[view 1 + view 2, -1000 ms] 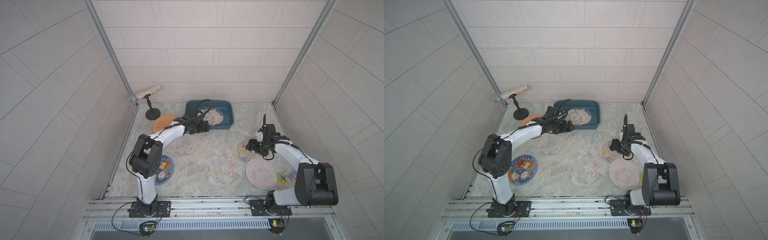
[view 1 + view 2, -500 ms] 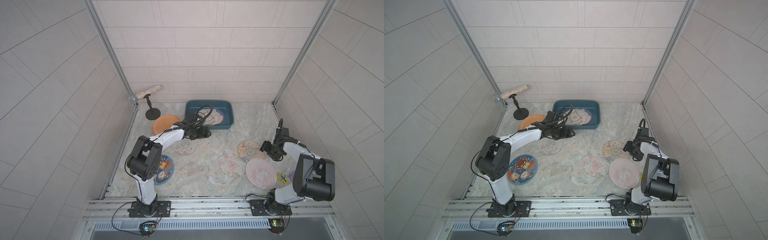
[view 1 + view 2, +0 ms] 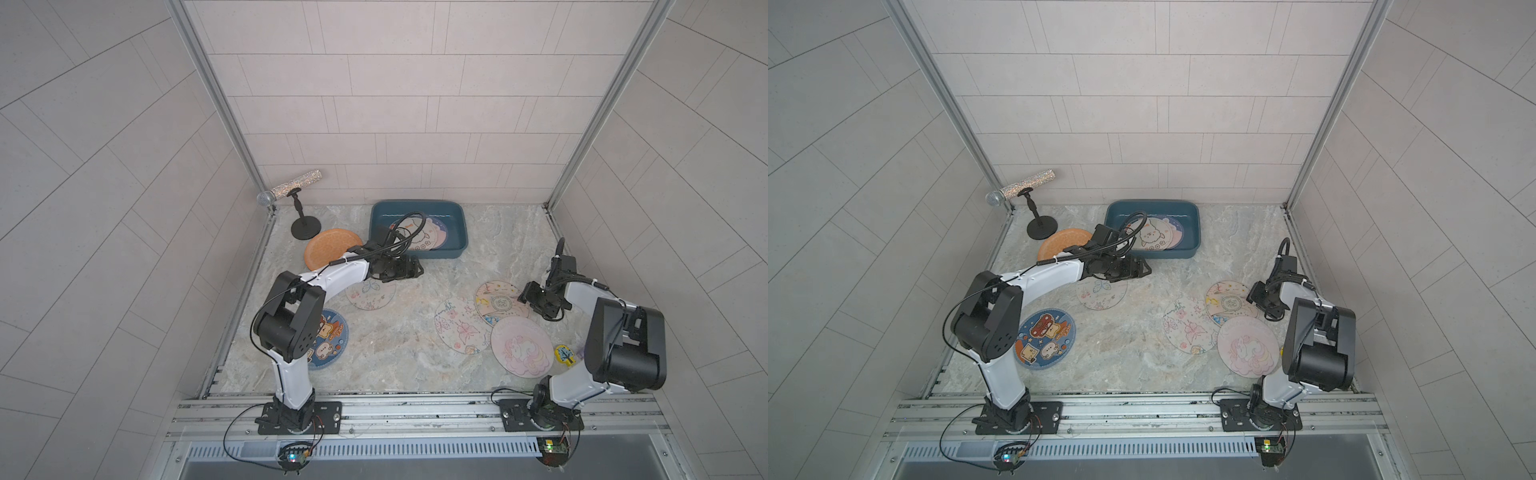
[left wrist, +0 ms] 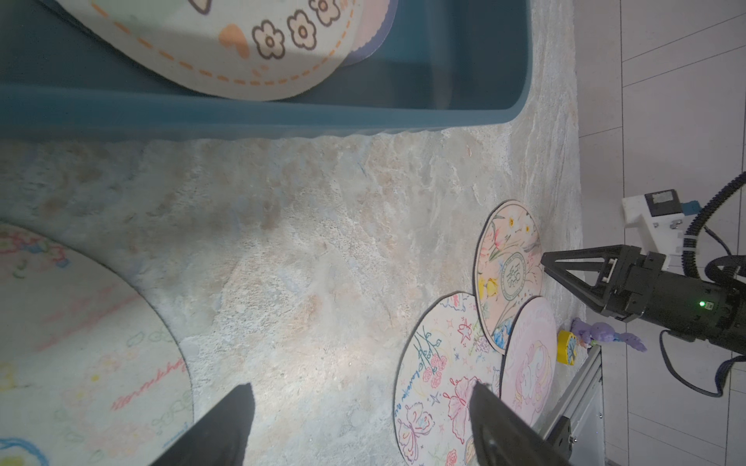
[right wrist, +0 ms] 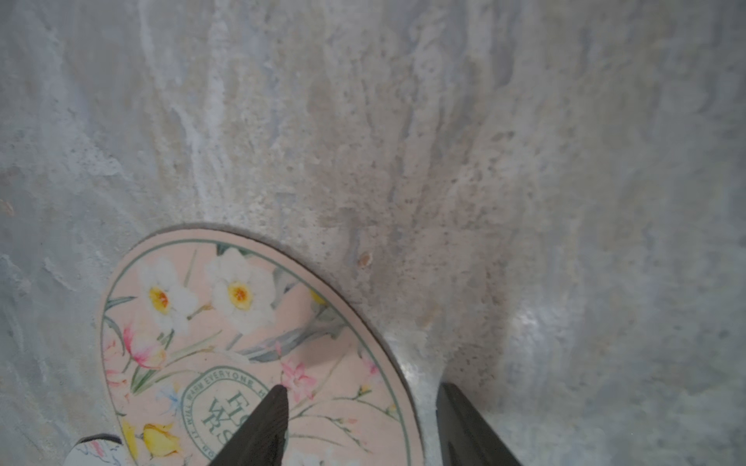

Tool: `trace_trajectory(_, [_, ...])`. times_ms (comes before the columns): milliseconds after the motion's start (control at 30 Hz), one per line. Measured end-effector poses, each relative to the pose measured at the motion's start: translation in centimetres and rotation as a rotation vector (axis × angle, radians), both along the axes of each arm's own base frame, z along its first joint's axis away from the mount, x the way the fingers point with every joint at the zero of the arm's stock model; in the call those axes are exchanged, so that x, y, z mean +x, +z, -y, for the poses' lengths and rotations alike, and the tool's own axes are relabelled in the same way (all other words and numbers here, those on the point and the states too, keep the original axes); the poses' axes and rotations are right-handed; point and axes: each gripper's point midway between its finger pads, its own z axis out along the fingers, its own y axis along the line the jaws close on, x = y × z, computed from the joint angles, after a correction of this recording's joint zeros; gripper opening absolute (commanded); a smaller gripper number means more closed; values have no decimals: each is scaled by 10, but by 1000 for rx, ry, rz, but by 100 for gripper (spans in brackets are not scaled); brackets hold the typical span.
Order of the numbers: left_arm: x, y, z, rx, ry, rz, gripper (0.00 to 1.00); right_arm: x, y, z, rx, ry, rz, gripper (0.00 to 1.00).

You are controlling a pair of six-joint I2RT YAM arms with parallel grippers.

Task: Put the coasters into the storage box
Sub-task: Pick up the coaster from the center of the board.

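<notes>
Right now the right claw (image 5: 361, 388) stands partly open astride the rim of the floral coaster (image 5: 226, 343). One finger is over the print and the other over the bare desk (image 5: 524, 161), and it grips nothing yet. The left claw (image 4: 361, 386) hangs wide open and empty just beside the storage box (image 3: 456, 227). Two coasters show inside the box, the lamb coaster (image 3: 424, 240) atop a blue-edged coaster (image 3: 441, 231). Six lie outside on the desk: the floral coaster, the orange coaster (image 3: 330, 247), the butterfly coaster (image 3: 370, 294), the blue cartoon coaster (image 3: 330, 347), the flower-sketch coaster (image 3: 459, 328) and the unicorn coaster (image 3: 519, 348). One box, two claws; I judge the job roughly a quarter done
</notes>
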Motion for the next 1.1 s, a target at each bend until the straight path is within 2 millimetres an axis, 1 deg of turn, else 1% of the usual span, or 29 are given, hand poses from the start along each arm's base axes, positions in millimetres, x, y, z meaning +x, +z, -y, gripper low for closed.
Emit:
trace_trajectory(133, [1, 1, 1, -4, -1, 4, 89, 10, -2, -9, 6, 41, 16, 46])
trace_trajectory(300, [0, 1, 1, -4, -1, 4, 89, 21, -3, -15, 26, 60, 48, 27])
trace_trajectory(567, [-3, -7, -2, 5, 1, -9, 89, 27, -5, -23, 57, 73, 73, 0])
trace_trajectory(767, [-3, -8, -2, 6, 1, -8, 89, 29, -3, -23, 57, 67, 81, 0])
trace_trajectory(900, [-8, -12, -5, 14, 4, -18, 89, 27, 0, -25, 64, 56, 77, 0])
trace_trajectory(1000, [-11, -14, -8, 19, 6, -23, 89, 24, 8, -32, 70, 63, 79, 0])
trace_trajectory(1100, [-14, -14, -11, 20, 11, -25, 89, 26, 25, -42, 81, 80, 107, 0])
